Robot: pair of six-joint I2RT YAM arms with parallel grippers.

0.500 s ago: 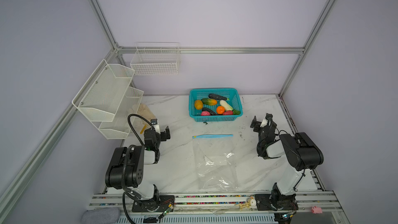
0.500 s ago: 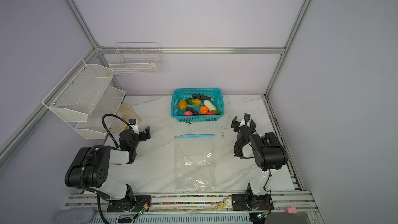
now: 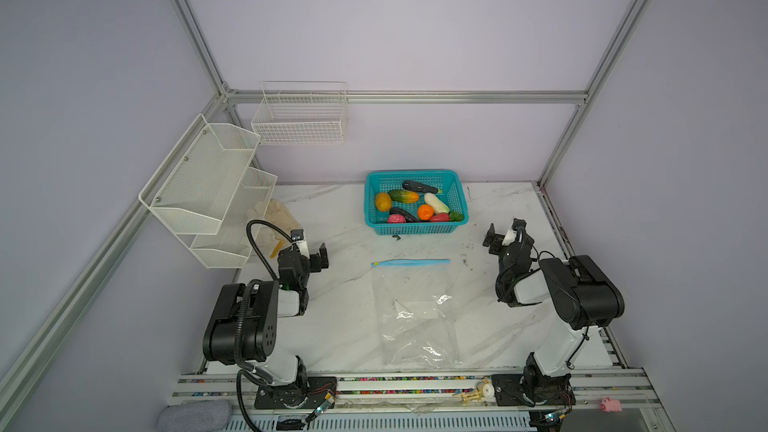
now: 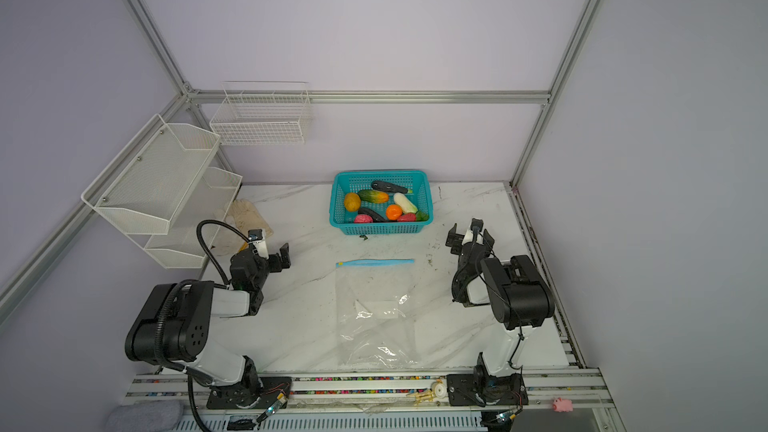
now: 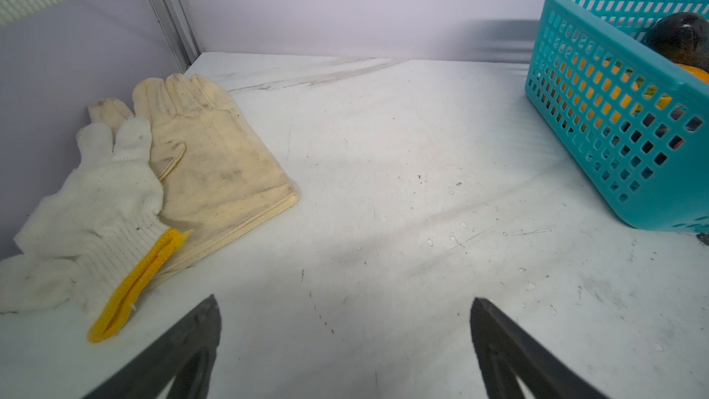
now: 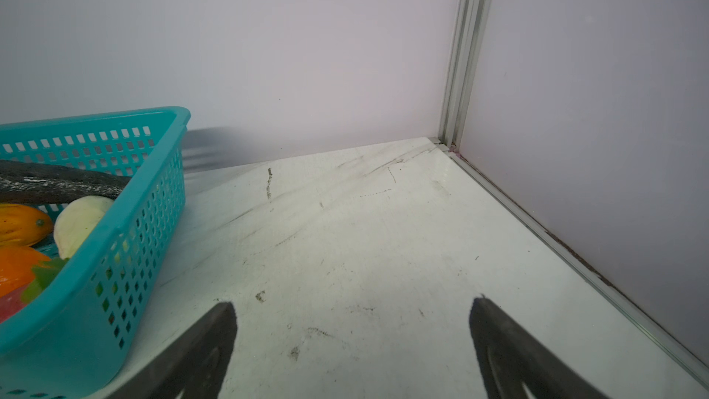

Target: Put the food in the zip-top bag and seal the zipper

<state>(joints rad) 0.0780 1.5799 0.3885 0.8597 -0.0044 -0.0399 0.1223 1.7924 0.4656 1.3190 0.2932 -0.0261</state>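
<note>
In both top views the bag [image 3: 415,313], clear crinkly film with bright glints, lies flat on the white veined table [image 3: 340,317] between the two arms, its near edge close to the front rail. The zipper [image 3: 411,262], a thin light-blue strip with a yellowish tab [image 3: 375,263] at its left end, runs along the bag's far edge, facing the basket [image 3: 415,229]. That teal perforated plastic basket stands near the back wall and holds all the food [image 4: 382,205]: a smooth white radish [image 3: 436,202], a round orange [image 3: 425,212], a mango [image 3: 383,201], a cucumber [image 3: 403,196], a dark eggplant [image 3: 419,187] and pink-red pieces [image 3: 397,219]. A band of bare table parts basket and zipper. The left gripper [image 3: 311,253] and right gripper [image 3: 505,236] hang over bare table on either side, well apart from the bag, both spread and empty. A white mesh shelf [image 3: 199,184] juts over the table's left edge. In the left wrist view the left gripper [image 5: 344,298] shows dark tapered fingers wide apart with nothing between them. A smudged cream cloth glove [image 5: 215,155] and a white knit glove [image 5: 96,201] with a yellow cuff lie by the corner, and open scuffed surface runs from them to the basket wall [image 5: 614,170]. In the right wrist view the right gripper [image 6: 353,300] is likewise released over scratched table, with the basket's corner [image 6: 115,262] to one side and a metal frame rail [image 6: 575,255] along the wall on the other.
</note>
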